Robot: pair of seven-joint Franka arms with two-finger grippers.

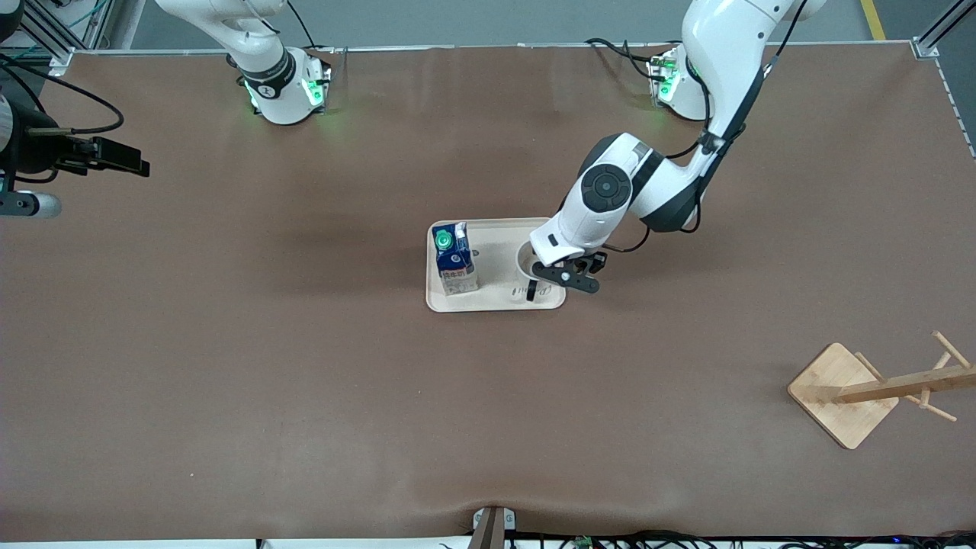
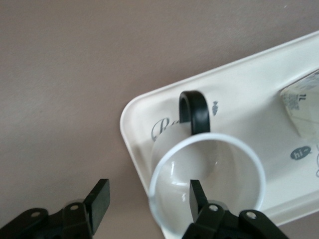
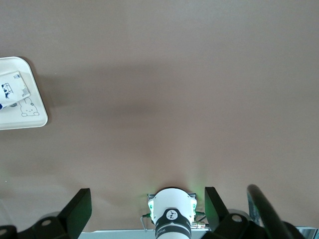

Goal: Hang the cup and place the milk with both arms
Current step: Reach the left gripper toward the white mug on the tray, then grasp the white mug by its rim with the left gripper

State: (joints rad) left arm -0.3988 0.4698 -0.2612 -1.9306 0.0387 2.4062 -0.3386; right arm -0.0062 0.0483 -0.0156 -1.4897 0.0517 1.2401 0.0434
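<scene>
Brown table (image 1: pixel 305 366) carries a tray (image 1: pixel 496 303) holding milk (image 1: pixel 454 259) and cup (image 1: pixel 528 263). I have the left hand (image 2: pixel 147 199) spread, straddling the cup's rim; next I must clench. Right hand (image 3: pixel 147 209) waits released at its table end.

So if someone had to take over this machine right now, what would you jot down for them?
Left gripper: open, low over the cup, one finger inside the rim, one outside; not closed yet.
Right gripper: open, waiting high over the right arm's end of the table.
Cup and milk both stand on the white tray.
Wooden rack stands bare at the left arm's end.
Done: nothing.
Left: grip the cup, hang it on the rack, place the milk.
</scene>
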